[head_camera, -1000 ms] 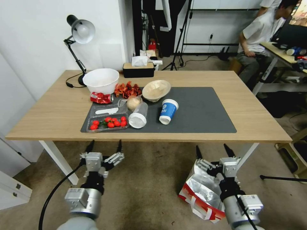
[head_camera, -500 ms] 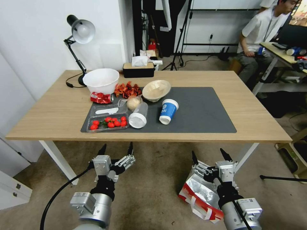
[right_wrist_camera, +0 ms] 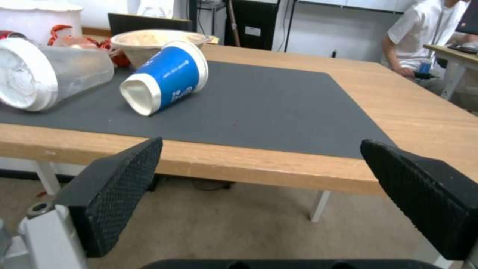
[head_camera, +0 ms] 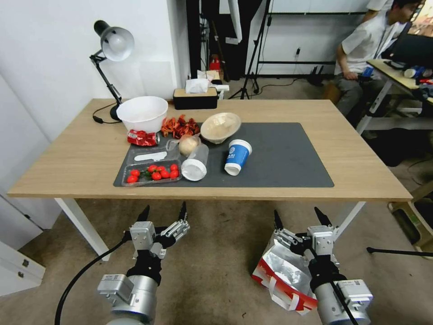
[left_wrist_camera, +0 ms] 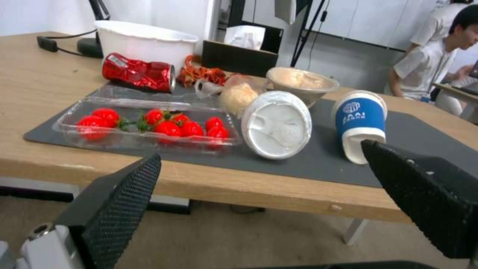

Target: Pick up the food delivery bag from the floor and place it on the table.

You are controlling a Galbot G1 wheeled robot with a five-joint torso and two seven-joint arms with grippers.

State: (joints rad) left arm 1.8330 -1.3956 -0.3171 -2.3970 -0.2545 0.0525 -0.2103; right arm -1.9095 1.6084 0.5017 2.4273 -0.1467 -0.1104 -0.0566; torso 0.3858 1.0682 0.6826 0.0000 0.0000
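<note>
Both grippers gape wide and empty — the right gripper (head_camera: 300, 216) hangs over the food delivery bag (head_camera: 282, 275), which lies on the floor (head_camera: 212, 271) just beneath it; the left gripper (head_camera: 163, 211) hovers well apart — the table (head_camera: 352, 162) stands beyond both.

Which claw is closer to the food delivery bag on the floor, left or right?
Right. The right claw is open directly above the food delivery bag; the left claw, also open, is well off to its left, over bare floor.
</note>
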